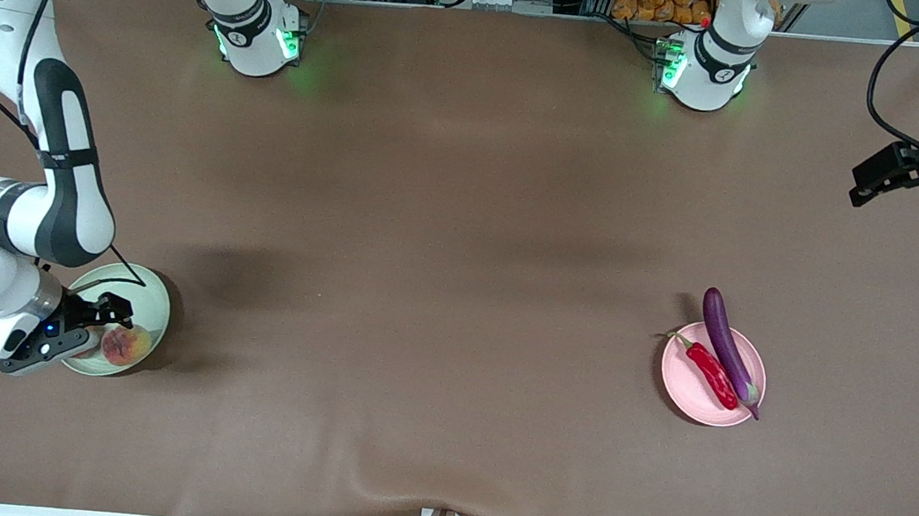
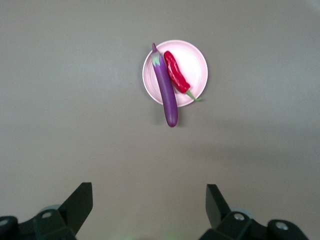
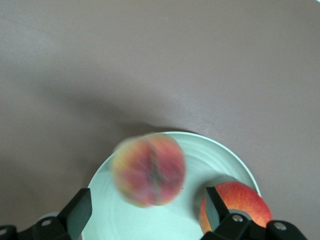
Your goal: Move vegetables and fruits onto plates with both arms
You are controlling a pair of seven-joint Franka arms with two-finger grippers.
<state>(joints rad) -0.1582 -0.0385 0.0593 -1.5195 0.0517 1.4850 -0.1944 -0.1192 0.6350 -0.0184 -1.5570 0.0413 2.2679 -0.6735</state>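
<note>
While blurred peach (image 3: 149, 170) over green plate (image 3: 220, 155), second fruit (image 3: 237, 200) half-hidden by wide-open, empty right claw (image 3: 145, 210).

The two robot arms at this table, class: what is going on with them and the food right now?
The right gripper hangs open over the pale green plate, where the peach and the pomegranate-like fruit lie. The eggplant and the red chili pepper lie side by side on the pale pink plate, the eggplant's end poking past the rim. The left gripper waits open, high over the left arm's end of the table.
</note>
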